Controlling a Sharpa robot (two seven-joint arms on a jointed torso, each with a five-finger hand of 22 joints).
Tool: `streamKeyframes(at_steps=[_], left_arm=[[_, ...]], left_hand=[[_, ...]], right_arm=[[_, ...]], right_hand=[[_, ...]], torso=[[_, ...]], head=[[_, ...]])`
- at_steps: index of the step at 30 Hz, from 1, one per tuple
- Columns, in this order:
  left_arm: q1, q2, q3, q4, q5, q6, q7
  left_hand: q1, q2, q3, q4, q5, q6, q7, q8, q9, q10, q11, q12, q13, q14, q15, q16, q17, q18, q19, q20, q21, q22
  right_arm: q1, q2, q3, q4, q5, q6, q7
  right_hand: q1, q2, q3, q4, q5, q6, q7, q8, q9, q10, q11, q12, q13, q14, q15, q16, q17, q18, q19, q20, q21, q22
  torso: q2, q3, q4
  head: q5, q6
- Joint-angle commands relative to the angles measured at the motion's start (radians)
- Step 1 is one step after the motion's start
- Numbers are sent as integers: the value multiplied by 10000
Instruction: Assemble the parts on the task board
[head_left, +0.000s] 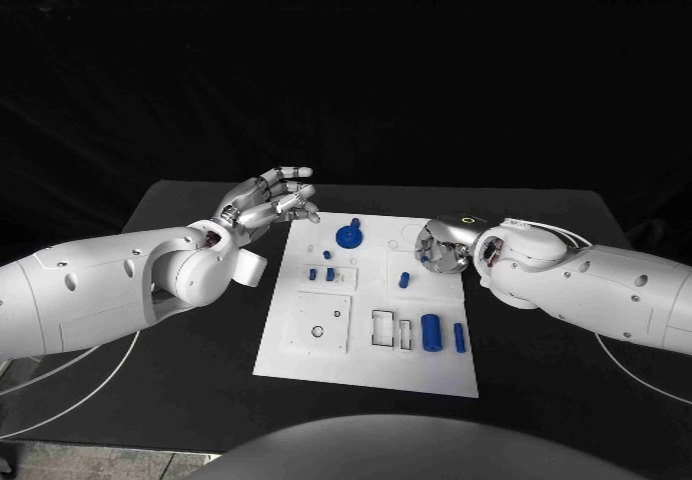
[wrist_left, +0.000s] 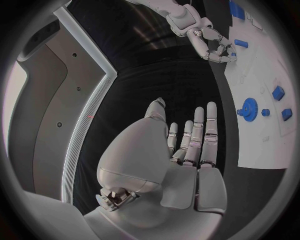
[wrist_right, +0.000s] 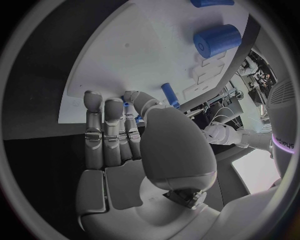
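While the right hand (head_left: 440, 247) hangs low over the far right part of the task board (head_left: 433, 375), its fingers look curled toward something small and blue at their tips; from where I stand I cannot tell whether it pinches a part or merely touches it. It seems placed there to work a piece near the short blue peg (head_left: 404, 280) in the board's middle. The left hand (head_left: 270, 207) is held up off the board's far left corner, fingers apart and holding nothing, probably parked clear so it does not crowd the other. Just beside it on the board stands the blue gear (head_left: 348, 237), with two small blue blocks (head_left: 320, 273) nearer in. Toward the near right edge lie a thick blue cylinder (head_left: 430, 329) and a thin blue rod (head_left: 460, 337), beside open slots, likely waiting to be seated. All of it rests on the black bench (head_left: 173, 215).
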Motion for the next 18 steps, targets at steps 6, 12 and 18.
streamKeyframes(at_steps=[6, 12, 18], left_arm=[[-9, 35, 6, -15, -144, 337, -11], [-61, 84, 7, -83, -186, 364, -9], [-199, 166, 8, -158, -196, 423, -13]], left_hand=[[117, 24, 15, -46, 61, -6, 78, 37, -23, -30, 67, 44, -23, 62, -17, 67, -15, 62, 72, 6, -53, 18], [126, 37, 15, -46, 71, -3, 82, 40, -37, -26, 69, 54, -37, 64, -15, 71, -20, 61, 72, 6, -55, 22], [141, 53, 17, -50, 85, -1, 87, 43, -55, -26, 70, 64, -55, 60, -15, 73, -29, 61, 72, 5, -59, 26]], right_arm=[[174, -210, -47, 273, 389, -598, 435], [555, -528, -47, 713, 805, -703, 394], [891, -856, -47, 1287, 916, -799, 313]], right_hand=[[42, 26, -1, -69, 70, 102, 10, 48, 47, 265, -144, 53, 23, 79, 30, 19, -20, 5, 73, -8, 84, 501], [-12, 27, -30, -39, -21, 118, 23, 62, 85, 301, -142, 50, 14, 83, 37, 6, -37, 1, 69, -4, 84, 492], [-24, 34, -40, -30, -77, 128, 34, 71, 109, 344, -146, 58, 12, 78, 38, -12, -62, 1, 64, -3, 79, 487]], torso=[[4, -3, 9], [-15, -15, 13], [-20, -11, 21]], head=[[20, 2], [-19, 2], [-59, 2]])
